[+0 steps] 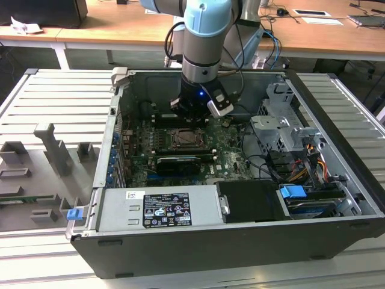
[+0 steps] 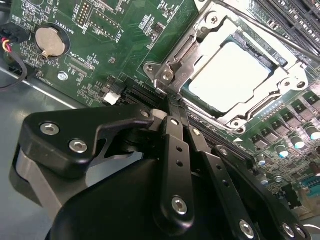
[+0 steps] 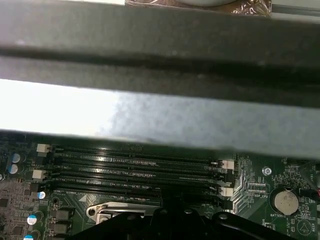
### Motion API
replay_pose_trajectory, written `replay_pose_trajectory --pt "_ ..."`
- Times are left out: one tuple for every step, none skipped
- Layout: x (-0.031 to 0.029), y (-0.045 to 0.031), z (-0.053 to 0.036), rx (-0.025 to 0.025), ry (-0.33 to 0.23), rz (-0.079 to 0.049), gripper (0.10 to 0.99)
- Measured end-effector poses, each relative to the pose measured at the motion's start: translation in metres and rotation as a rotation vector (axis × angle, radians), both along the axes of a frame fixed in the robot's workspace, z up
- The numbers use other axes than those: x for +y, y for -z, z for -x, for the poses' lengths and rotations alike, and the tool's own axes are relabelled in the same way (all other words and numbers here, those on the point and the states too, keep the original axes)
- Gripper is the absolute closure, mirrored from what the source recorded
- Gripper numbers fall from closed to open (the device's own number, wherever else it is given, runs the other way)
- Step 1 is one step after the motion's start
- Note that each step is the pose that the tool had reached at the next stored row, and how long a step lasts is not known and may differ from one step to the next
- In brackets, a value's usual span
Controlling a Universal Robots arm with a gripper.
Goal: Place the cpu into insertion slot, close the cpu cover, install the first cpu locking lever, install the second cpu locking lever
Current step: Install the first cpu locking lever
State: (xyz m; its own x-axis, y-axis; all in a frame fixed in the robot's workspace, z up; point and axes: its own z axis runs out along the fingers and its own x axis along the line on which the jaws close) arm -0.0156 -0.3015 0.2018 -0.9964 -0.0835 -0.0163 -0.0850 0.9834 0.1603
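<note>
while the open computer case fills the middle of the exterior view, lying on a ribbed grey bench with wooden desks along the top edge, the arm comes down from the top centre into it. the green motherboard lines the case floor, and the gripper hangs just above the insertion slot at the centre of that frame.

in the second wrist view the socket sits in the upper right. the cpu lies flat in it, pale top up, and the cpu cover is down around it, its window framing the chip. the gripper shows its black fingers drawn narrow, close together, holding nothing, the tips touching or nearly touching the socket's corner beside a hinge screw. a locking lever cannot be picked out for sure there.

by my reading the work stands at the levers. doing this well means pressing on the thin lever alone, keeping the tips off the cover and chip, and moving slowly along the socket edge.

in the first wrist view the memory slots cross the lower half, a coin battery at lower right.
</note>
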Motion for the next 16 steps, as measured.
replay_pose_trajectory --pt "0.0001 0.0006 0.0000 -0.0002 0.000 0.001 0.980" --pt "0.0000 0.0006 0.0000 0.0001 0.000 0.002 0.980" --pt "-0.0001 0.0007 0.0001 0.0002 0.000 0.002 0.980" --pt "-0.0001 0.0006 0.0001 0.0002 0.000 0.002 0.980" --pt "-0.0001 0.0007 0.0001 0.0002 0.000 0.000 0.980" --pt "0.0000 0.0008 0.0001 0.0000 0.000 -0.004 0.980" --pt "-0.0001 0.0007 0.0001 0.0000 0.000 -0.008 0.980" --pt "0.0000 0.0007 0.0001 0.0001 0.000 -0.015 0.980" --pt "0.0000 0.0007 0.0001 0.0000 0.000 -0.016 0.980" --pt "0.0000 -0.0003 0.0001 0.0001 0.000 -0.016 0.980" --pt "0.0000 -0.0028 0.0001 0.0001 0.000 -0.016 0.980" --pt "-0.0001 -0.0053 0.0001 0.0002 0.000 -0.015 0.980" --pt "0.0000 -0.0086 0.0001 0.0002 0.000 -0.015 0.980" --pt "-0.0005 -0.0087 0.0000 0.0000 0.000 -0.016 0.980" --pt "-0.0012 -0.0087 0.0000 0.0001 0.000 -0.016 0.980" --pt "-0.0018 -0.0088 0.0001 0.0001 0.000 -0.015 0.980"
